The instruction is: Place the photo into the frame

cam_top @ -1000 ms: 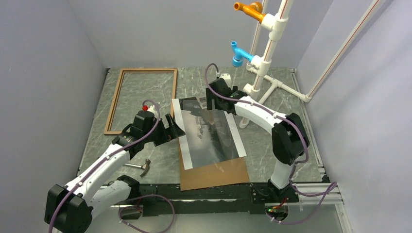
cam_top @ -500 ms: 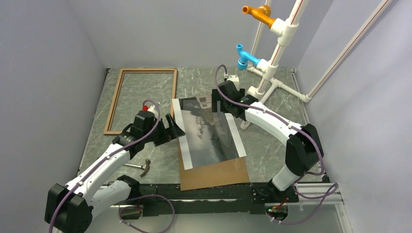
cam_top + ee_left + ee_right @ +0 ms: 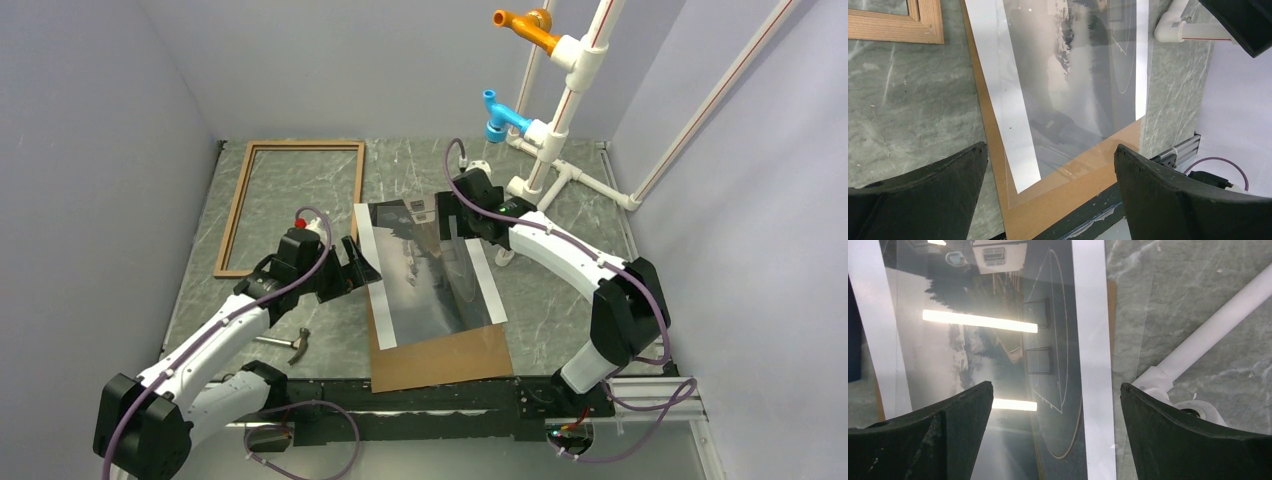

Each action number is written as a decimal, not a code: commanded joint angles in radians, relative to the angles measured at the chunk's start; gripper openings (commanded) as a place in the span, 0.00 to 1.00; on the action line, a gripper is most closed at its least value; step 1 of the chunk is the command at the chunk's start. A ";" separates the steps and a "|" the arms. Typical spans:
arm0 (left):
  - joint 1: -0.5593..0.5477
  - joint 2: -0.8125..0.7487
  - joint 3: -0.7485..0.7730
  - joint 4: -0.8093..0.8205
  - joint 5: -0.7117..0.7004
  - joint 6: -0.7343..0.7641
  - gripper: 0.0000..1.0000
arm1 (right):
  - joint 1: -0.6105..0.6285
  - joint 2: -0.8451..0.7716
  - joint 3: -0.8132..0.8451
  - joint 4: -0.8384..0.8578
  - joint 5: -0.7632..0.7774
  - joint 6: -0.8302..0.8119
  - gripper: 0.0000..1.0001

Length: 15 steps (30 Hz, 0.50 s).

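Two claws, both spread wide and holding nothing: the left claw (image 3: 358, 265) sits at the photo's (image 3: 430, 270) left edge, and the right claw (image 3: 447, 218) hovers over its far end. The photo lies flat on a brown backing board (image 3: 440, 362) in the middle of the marbled bench (image 3: 560, 300). It's glossy enough to mirror the ceiling lights, grey mountains between white bands. The frame (image 3: 305, 146) lies flat, right beside the photo at the far left, thin wooden rails, brown face up. I'd call this the pickup stage, nothing lifted yet. Next move likely wants a finger worked under that thin, slick edge, then a carry across, corners squared to the frame.
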 commanded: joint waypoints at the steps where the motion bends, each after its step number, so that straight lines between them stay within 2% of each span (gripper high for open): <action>1: -0.003 0.016 0.000 0.006 -0.008 0.018 0.99 | -0.017 -0.032 0.029 -0.020 -0.110 -0.051 1.00; 8: -0.005 0.022 -0.001 -0.056 -0.091 0.017 0.99 | -0.010 -0.003 0.039 -0.030 -0.297 -0.065 1.00; 15: -0.011 0.064 -0.001 -0.121 -0.202 0.030 0.99 | 0.010 0.023 0.013 -0.006 -0.418 -0.037 1.00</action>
